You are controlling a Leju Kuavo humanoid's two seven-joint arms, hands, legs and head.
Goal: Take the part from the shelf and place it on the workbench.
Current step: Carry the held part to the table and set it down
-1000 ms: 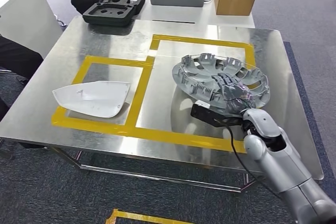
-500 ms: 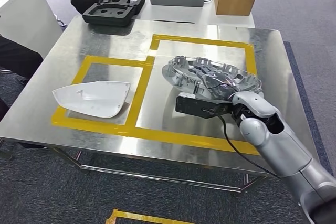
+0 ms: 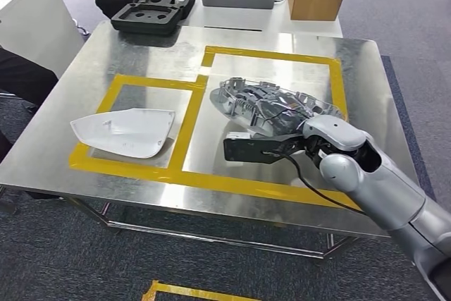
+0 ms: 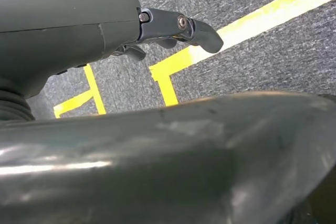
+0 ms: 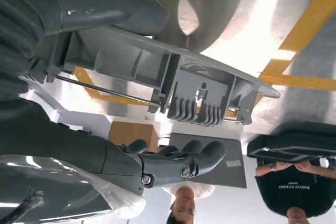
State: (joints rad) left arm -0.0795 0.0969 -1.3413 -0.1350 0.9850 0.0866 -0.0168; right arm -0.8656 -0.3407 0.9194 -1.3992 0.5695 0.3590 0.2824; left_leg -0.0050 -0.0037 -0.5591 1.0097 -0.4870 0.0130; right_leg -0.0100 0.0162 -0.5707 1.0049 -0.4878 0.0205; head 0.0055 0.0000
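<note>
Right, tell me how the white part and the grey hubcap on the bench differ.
The white part is smooth, plain and shell-shaped; the grey hubcap is round, with ribs and clips on the side that shows. The white part lies alone in the small taped box, untouched; the hubcap is in the right hand, tilted over the large taped box. Both are over the metal workbench inside yellow tape outlines.

Bare workbench (image 3: 223, 160) between white cover (image 3: 125, 132) and grey part (image 3: 266, 103); black case (image 3: 154, 8) well behind
</note>
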